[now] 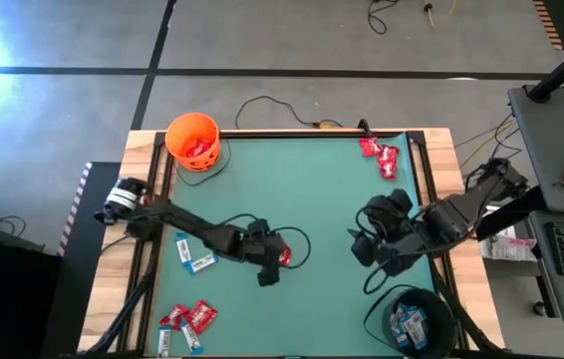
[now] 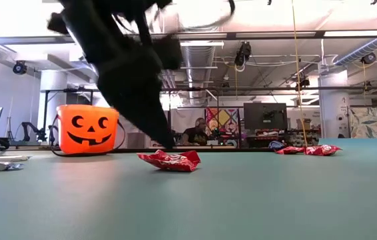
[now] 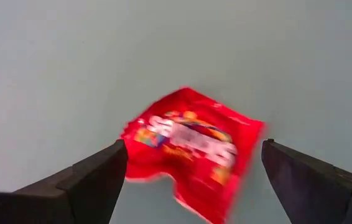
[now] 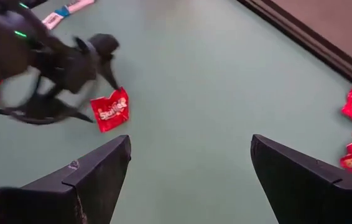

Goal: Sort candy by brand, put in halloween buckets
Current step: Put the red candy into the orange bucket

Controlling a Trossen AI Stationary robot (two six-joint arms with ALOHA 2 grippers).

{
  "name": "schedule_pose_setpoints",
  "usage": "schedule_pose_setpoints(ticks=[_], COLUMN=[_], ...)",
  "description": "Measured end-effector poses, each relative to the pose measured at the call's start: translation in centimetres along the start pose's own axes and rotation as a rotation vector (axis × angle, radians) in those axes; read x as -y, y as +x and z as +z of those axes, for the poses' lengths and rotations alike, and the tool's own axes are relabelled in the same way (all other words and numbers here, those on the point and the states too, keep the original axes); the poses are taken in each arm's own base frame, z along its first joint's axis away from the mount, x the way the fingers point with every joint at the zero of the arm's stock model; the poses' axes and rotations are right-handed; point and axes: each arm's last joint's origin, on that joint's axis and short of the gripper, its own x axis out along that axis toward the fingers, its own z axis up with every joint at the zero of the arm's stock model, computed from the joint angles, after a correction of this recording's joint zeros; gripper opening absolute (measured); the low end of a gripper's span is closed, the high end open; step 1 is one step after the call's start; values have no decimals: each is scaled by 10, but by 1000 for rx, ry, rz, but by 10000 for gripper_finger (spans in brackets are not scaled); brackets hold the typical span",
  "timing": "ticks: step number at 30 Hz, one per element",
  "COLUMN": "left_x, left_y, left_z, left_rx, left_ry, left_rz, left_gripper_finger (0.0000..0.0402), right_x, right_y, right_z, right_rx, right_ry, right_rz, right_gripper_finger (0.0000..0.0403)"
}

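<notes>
left gripper [image 3: 188, 180] is down near the mat [image 1: 312, 189], fingers spread wide, nothing held. a red packet [image 3: 191, 146] lies flat between the two fingers, apart from both, slightly skewed to their line. in the low view one fingertip shows just above the packet's middle.

judgement: the step in hand is the pick of this packet. to do it well, bring the fingertips to mat level so they catch the wrapper's body, not only a crinkled edge; centre the packet before closing, since more of it sits toward one finger; close fully, as thin film may slip; lift straight before travelling.

orange bucket [image 1: 193, 141], already holding red pieces, stands well away, beyond the gripper toward the far left corner. two blue bars [image 1: 194, 254] lie near the left arm, behind the gripper.

right gripper [image 4: 188, 180] hovers well apart, fingers open and empty, facing the packet. black bucket [image 1: 409, 317] sits near it, holding blue bars; more red packets [image 1: 380, 155] lie beyond it.
</notes>
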Motion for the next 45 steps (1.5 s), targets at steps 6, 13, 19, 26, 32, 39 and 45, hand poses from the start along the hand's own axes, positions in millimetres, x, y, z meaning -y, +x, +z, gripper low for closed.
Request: schedule_pose_setpoints(ticks=[6, 13, 19, 26, 32, 39, 45], left_x=[-3, -7, -8, -10, -12, -20, -48], left_y=[30, 49, 49, 49, 50, 26, -26], left_z=[-4, -11, -12, -13, -12, -8, 8], left_rx=[-31, -103, -105, -109, -104, -135, -123], left_ry=[76, 43, 33, 30, 26, -4, -24], left_rz=[-17, -65, -46, -10, 8, 14, 118], left_gripper_finger=[351, 348, 348, 307, 242, 187, 150], right_x=[-10, -17, -14, -6, 1, 13, 20], right_y=[-2, -2, -4, -12, -18, -28, -34], right_z=[-11, -18, -17, -13, -10, -5, -2], right_rx=[-7, -8, -7, 3, 12, 32, 51], right_ry=[28, 21, 18, 29, 16, 22, 17], right_rz=[13, 15, 24, 51, 71, 100, 114], right_gripper_finger=[325, 325, 325, 325, 325, 325, 325])
